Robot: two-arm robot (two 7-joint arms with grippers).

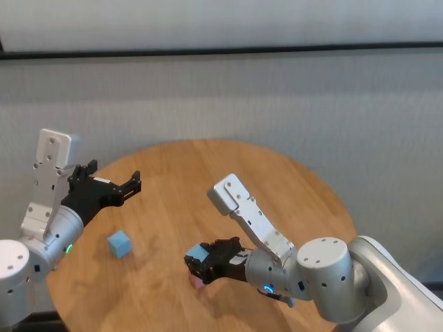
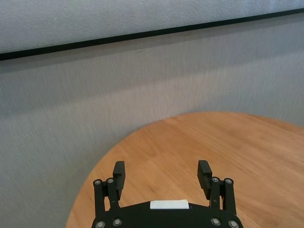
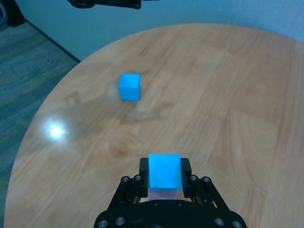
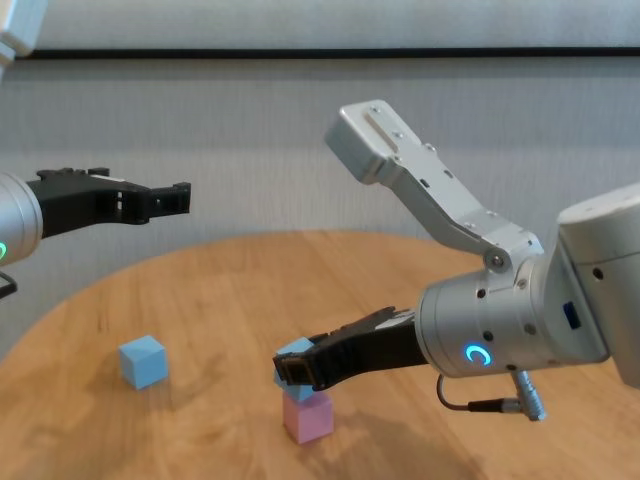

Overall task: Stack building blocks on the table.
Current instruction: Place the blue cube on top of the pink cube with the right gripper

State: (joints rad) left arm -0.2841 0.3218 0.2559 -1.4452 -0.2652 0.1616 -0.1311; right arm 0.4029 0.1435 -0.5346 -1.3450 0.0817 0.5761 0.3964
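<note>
My right gripper (image 1: 196, 260) is shut on a light blue block (image 3: 164, 170) and holds it right on top of the pale pink block (image 4: 307, 415), near the front of the round wooden table (image 1: 277, 180). In the chest view the blue block (image 4: 294, 352) sits between the fingers above the pink one. The second light blue block (image 1: 119, 243) lies alone on the table to the left; it also shows in the right wrist view (image 3: 129, 86) and the chest view (image 4: 142, 360). My left gripper (image 1: 133, 182) is open and empty, held high over the table's left edge.
A grey wall with a dark stripe (image 2: 142, 35) stands behind the table. The table's round edge (image 2: 95, 164) runs close under the left gripper. Bare wood (image 1: 291, 200) lies at the back and right of the tabletop.
</note>
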